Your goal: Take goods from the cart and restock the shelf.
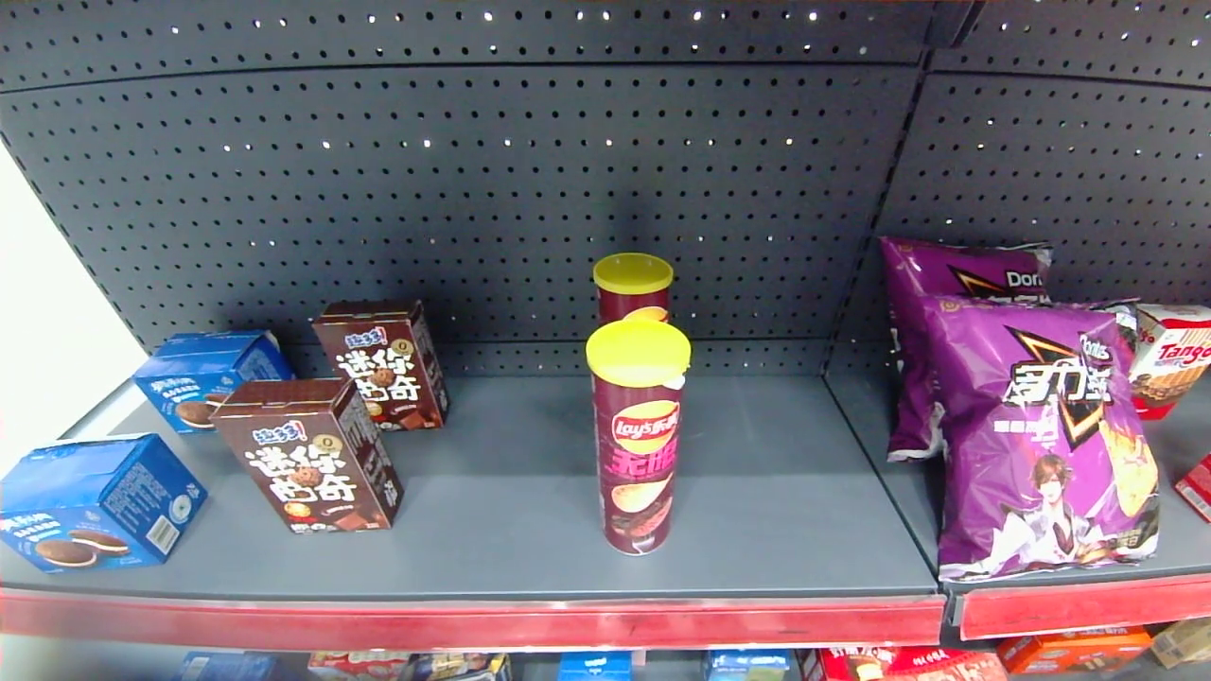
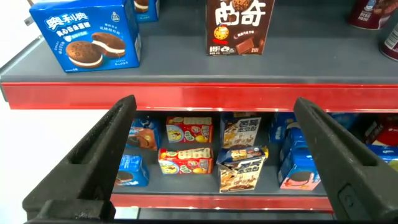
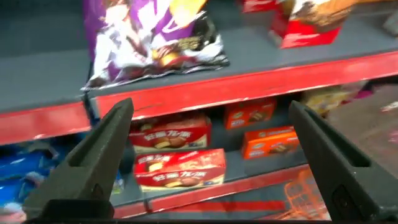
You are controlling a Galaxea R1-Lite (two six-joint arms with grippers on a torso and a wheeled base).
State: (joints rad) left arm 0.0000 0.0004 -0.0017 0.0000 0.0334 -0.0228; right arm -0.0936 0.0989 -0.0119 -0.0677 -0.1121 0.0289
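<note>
Two maroon chip cans with yellow lids stand in a row on the grey shelf (image 1: 776, 492), the front can (image 1: 637, 435) ahead of the back can (image 1: 632, 287). Two brown cookie boxes (image 1: 307, 454) and two blue sandwich-cookie boxes (image 1: 90, 501) stand to the left, purple chip bags (image 1: 1036, 426) to the right. My left gripper (image 2: 214, 162) is open and holds nothing, level with the shelf's red front edge (image 2: 199, 94), below a blue box (image 2: 87, 34) and a brown box (image 2: 239, 28). My right gripper (image 3: 211, 165) is open and holds nothing, below the purple bag (image 3: 149, 37).
A lower shelf holds small snack boxes (image 2: 239, 165) and red and orange boxes (image 3: 177, 168). An orange cart edge (image 3: 305, 196) shows low by the right gripper. A red-and-white wafer box (image 1: 1173, 355) stands at the far right. Perforated dark panels back the shelf.
</note>
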